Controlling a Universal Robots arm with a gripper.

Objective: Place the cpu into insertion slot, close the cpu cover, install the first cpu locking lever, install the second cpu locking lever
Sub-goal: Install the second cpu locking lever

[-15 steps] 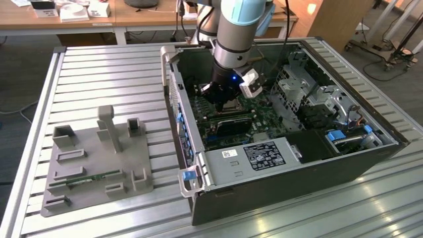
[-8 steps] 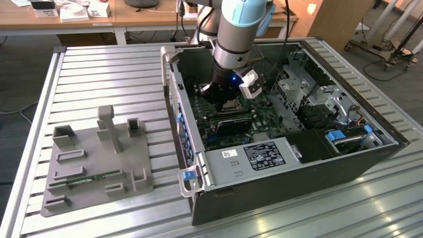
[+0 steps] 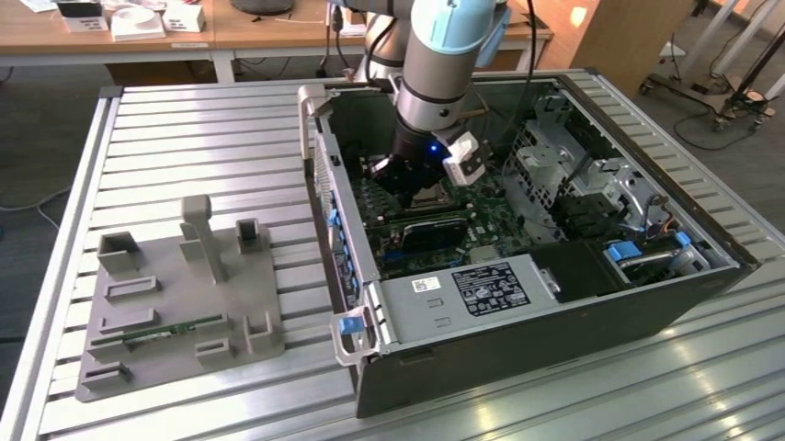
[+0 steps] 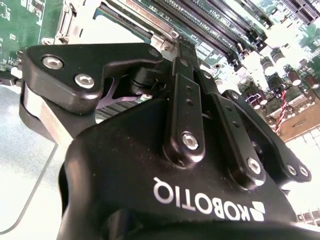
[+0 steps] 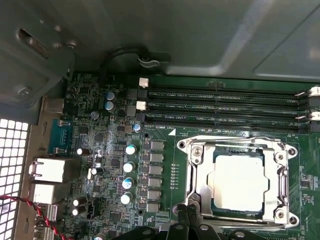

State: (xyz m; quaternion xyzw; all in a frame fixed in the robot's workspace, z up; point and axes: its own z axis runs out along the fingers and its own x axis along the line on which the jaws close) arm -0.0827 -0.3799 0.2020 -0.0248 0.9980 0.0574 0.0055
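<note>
The cpu (image 5: 237, 181) sits flat in the insertion slot (image 5: 218, 159) at the lower right of the first wrist view, its pale metal top showing through the square window of the cpu cover (image 5: 277, 175), which lies down over it as a silvery frame. So the first two steps look done, and the work in hand appears to be the locking levers along the socket's edges; a thin metal bar runs along the socket's upper edge in that view, but whether either lever is latched cannot be told. The gripper (image 5: 192, 220) reaches in from the bottom edge of the first wrist view, its dark fingertips drawn close together and resting at the lower left corner of the socket frame, with nothing visibly held between them. In the second wrist view the gripper's black body (image 4: 170, 190) covers most of the frame, with the socket's metal edge and the long memory slots (image 4: 220, 20) beyond it at the top. In the exterior view the arm (image 3: 448, 64) comes down from the top centre into the open computer case (image 3: 528, 363), which lies on a slatted metal table (image 3: 197, 138), with a grey parts stand (image 3: 184, 294) at the lower left. Seating a lever would call for a firm, well-aimed press on a thin wire bar, which could slip off narrow fingertips.
</note>
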